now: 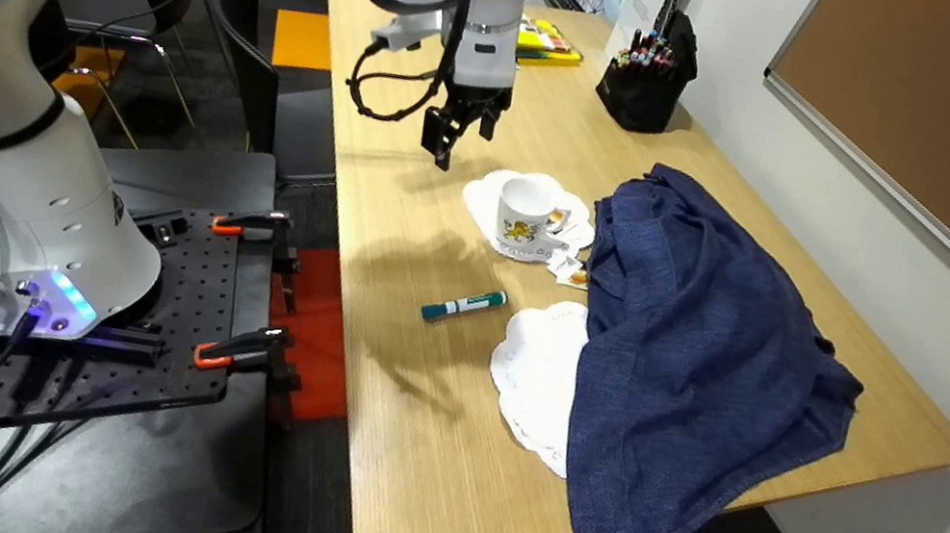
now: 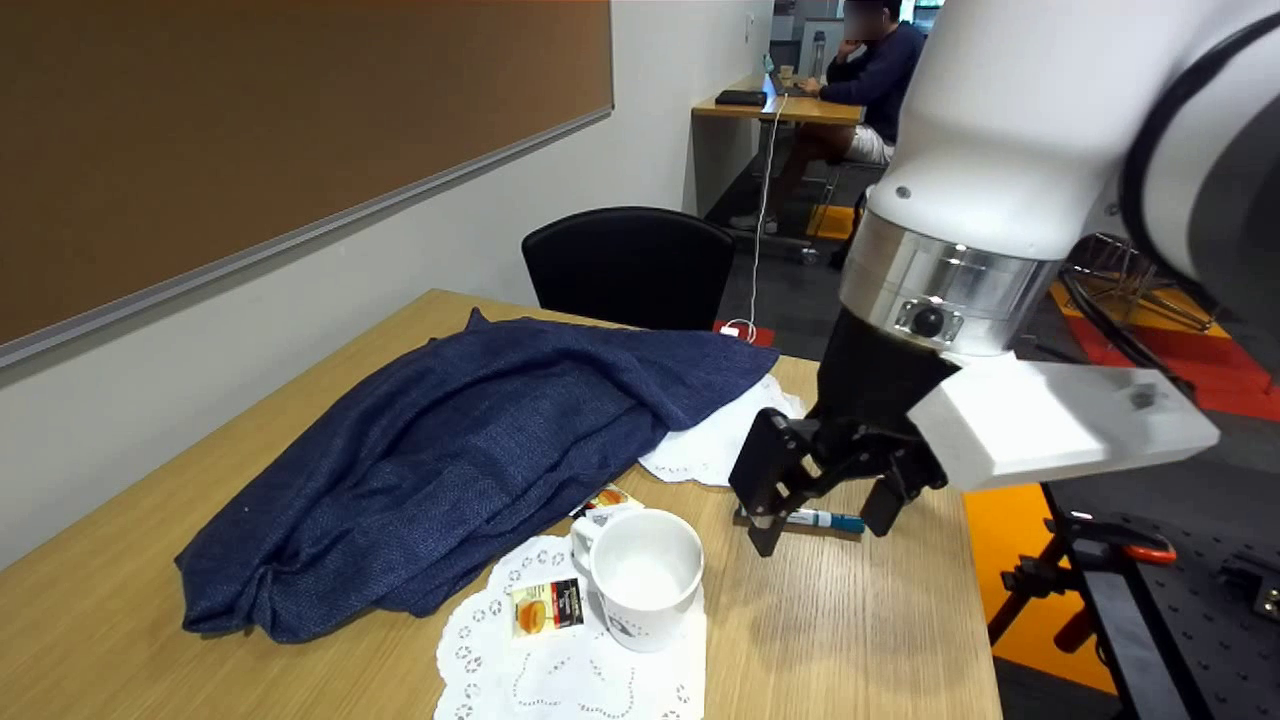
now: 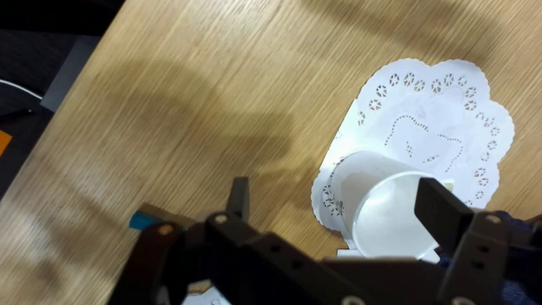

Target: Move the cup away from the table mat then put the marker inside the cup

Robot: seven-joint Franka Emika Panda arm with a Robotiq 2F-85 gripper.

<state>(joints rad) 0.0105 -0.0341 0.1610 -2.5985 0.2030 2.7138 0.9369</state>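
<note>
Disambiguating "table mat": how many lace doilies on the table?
2: a lace doily under the white mug; a second doily partly beneath the navy cloth. The cloth may hide more.

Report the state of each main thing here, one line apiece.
Gripper, open, holding nothing
Cup, upright on the table mat, nothing visible inside
Table mat, spread out, partly under the cup
Marker, lying on its side, outside the cup
Sachet, lying on the table mat, sealed or not unclear
Blue cloth, rumpled, partly over the white doily
White doily, partly covered
Black pouch, open, filled with pens
</note>
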